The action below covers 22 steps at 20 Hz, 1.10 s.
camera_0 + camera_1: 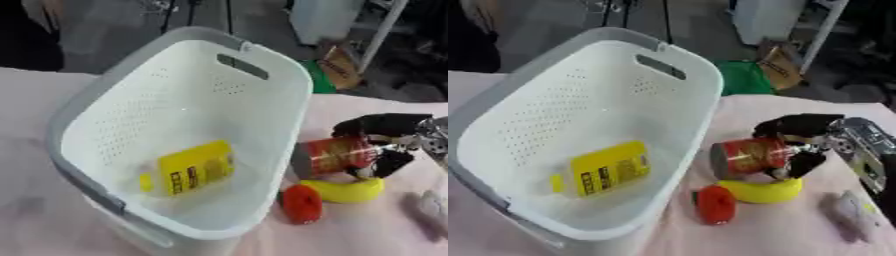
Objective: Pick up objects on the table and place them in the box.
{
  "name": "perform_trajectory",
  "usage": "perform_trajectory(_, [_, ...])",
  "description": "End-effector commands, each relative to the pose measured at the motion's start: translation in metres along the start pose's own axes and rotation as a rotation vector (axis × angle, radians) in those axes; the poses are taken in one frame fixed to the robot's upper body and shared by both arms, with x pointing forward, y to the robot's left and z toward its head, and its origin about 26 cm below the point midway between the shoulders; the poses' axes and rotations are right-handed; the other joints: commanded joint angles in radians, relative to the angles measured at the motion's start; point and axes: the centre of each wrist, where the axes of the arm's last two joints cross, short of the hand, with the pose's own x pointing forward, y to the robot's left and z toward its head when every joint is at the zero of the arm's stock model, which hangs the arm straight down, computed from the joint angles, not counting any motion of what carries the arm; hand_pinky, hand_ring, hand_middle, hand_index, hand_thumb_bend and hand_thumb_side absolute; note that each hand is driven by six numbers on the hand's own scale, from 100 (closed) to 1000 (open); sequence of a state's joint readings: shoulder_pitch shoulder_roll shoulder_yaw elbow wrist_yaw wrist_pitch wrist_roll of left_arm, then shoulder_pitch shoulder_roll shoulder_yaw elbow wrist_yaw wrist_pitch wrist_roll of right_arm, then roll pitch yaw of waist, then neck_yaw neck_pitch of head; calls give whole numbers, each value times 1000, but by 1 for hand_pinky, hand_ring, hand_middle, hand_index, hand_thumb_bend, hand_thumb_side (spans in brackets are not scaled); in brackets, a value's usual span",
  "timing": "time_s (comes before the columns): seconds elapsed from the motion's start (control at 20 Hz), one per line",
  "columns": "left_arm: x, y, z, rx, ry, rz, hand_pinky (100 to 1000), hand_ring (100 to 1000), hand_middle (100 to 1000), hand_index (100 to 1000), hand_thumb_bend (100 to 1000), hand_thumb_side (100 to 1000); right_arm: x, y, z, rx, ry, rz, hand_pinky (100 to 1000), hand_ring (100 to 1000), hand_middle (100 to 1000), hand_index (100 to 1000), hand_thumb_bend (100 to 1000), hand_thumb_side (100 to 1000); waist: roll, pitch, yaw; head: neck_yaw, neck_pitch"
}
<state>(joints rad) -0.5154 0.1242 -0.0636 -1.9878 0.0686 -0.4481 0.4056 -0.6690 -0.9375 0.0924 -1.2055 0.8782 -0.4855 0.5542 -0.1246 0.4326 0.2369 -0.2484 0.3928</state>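
**Red can in my right hand, beside the basket**

I am curling my right hand (pixel 802 145) around the red can (pixel 750 156), fingers over its top and thumb below, holding it on its side just outside the white basket (pixel 262 160). A yellow banana (pixel 765 191) and a red object (pixel 716 204) are lying on the pink table (pixel 367 230) just beneath. A yellow bottle (pixel 188 169) is resting inside the basket.

The desk (pixel 798 235) wears a pale pink cloth; on it stand a white basket (pixel 500 115), a banana (pixel 763 191), a red thing (pixel 716 204); a whitish object (pixel 852 212) near the right edge.
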Motion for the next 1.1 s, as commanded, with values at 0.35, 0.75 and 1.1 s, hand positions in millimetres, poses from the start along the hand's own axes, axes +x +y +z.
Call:
perform_trajectory(0.35, [4, -1, -7, -21, -29, 3, 519, 472, 606, 672, 100, 966, -6, -2, 9, 31, 18, 17, 1000, 1000, 1000, 1000, 337, 616, 2, -12, 6, -7, -21])
perform_trajectory(0.75, [4, -2, -8, -22, -33, 5, 519, 472, 606, 672, 100, 965, -6, 3, 7, 54, 22, 14, 1000, 1000, 1000, 1000, 360, 580, -2, -7, 16, -13, -25])
perform_trajectory(1.1, [4, -1, -8, -20, -32, 3, 519, 470, 606, 671, 100, 964, -5, 1, 8, -29, 49, 25, 1000, 1000, 933, 879, 374, 541, -1, -8, 11, -6, -22])
